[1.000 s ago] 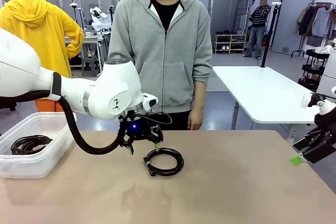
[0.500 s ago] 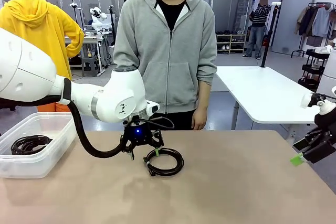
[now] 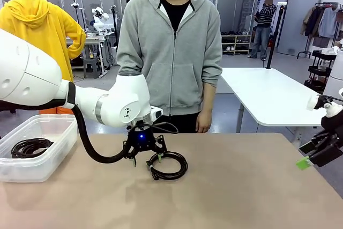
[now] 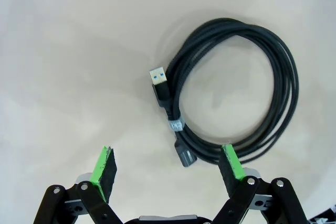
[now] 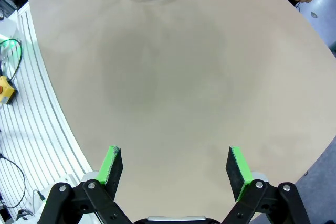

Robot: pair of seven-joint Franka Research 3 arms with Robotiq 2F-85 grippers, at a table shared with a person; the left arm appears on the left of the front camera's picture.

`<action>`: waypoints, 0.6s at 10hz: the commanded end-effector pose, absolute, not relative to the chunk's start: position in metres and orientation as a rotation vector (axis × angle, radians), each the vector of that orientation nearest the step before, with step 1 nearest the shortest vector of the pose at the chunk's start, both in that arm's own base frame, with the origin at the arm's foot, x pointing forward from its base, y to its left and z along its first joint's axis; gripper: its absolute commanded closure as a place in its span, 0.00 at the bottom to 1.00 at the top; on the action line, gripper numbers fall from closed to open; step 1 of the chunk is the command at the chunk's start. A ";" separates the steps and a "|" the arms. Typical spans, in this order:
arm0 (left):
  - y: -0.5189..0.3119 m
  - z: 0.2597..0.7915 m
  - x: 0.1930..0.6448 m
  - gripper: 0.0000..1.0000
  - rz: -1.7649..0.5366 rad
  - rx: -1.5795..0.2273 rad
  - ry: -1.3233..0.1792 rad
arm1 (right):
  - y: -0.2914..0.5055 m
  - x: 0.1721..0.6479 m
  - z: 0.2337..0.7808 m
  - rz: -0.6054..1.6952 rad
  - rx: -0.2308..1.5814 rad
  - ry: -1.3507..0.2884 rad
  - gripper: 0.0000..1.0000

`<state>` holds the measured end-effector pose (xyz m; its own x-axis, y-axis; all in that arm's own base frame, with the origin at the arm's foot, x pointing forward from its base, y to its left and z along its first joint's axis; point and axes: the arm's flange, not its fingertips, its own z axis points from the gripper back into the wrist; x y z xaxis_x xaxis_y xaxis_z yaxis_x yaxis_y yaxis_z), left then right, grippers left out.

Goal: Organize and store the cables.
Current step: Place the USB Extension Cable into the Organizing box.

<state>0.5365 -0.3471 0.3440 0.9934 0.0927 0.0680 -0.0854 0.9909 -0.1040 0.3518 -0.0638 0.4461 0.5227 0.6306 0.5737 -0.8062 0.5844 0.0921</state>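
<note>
Two white robot arms work at a big tan table (image 3: 241,186), and a person in a grey hoodie (image 3: 170,52) stands at the far side. On the table's left end sits a clear plastic box (image 3: 37,159) with one black coiled cable (image 3: 31,147) lying inside it. Near the middle of the table lies another coiled cable (image 3: 168,165), flat in a round loop, with its blue-tipped plug (image 4: 158,76) pointing out. The left claw (image 3: 144,159) hangs low at the left edge of this loop. Its green pads (image 4: 104,167) are spread wide; one pad is at the cable's rim, and nothing is gripped. The right claw (image 3: 311,156) is far off at the table's right edge, also wide open and holding nothing
</note>
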 end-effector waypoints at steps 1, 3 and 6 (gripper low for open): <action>-0.354 0.336 0.555 0.01 0.167 -0.120 -0.089 | -0.062 0.354 0.447 0.864 0.370 -0.523 0.00; -0.354 0.321 0.561 0.01 0.198 -0.087 -0.054 | -0.062 0.354 0.447 0.864 0.370 -0.523 0.00; -0.356 0.317 0.562 0.01 0.198 -0.055 -0.044 | -0.062 0.354 0.447 0.864 0.370 -0.523 0.00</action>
